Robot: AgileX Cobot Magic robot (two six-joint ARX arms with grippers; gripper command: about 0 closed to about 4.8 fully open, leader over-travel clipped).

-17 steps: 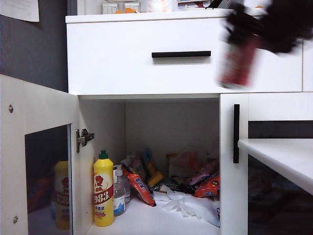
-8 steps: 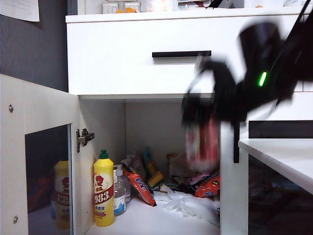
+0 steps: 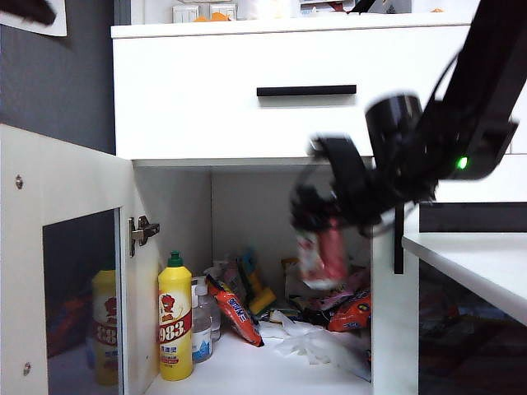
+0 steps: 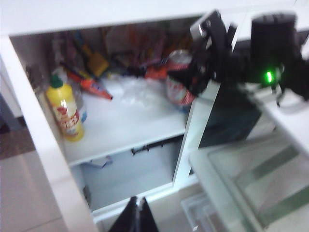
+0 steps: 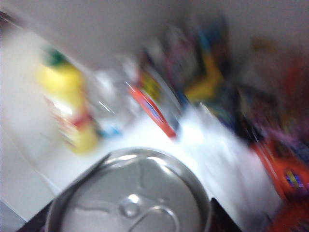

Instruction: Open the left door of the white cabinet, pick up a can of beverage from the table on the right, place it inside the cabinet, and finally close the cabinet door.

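Exterior view: one white cabinet (image 3: 247, 99) with one drawer above, its left door (image 3: 58, 271) swung open; one right gripper (image 3: 323, 234), motion-blurred, holds one can of beverage (image 3: 323, 257) in the open compartment, above the shelf clutter; one yellow bottle (image 3: 174, 321) stands upright at the compartment's left, and its reflection shows dimly in the door glass. One tabletop (image 3: 473, 263) is cut off at the right edge. The snack packets at the back are too jumbled to count. Left wrist view: the left gripper (image 4: 136, 216), its fingers pressed together and holding nothing, sits low in front of the cabinet, partly cut off; the can (image 4: 179, 87) and the right arm appear blurred at the compartment's mouth. Right wrist view: the can's silver top (image 5: 130, 198) fills the foreground between the right fingers, which are clamped on it but barely visible; the bottle (image 5: 72, 106) and packets beyond are heavily smeared.
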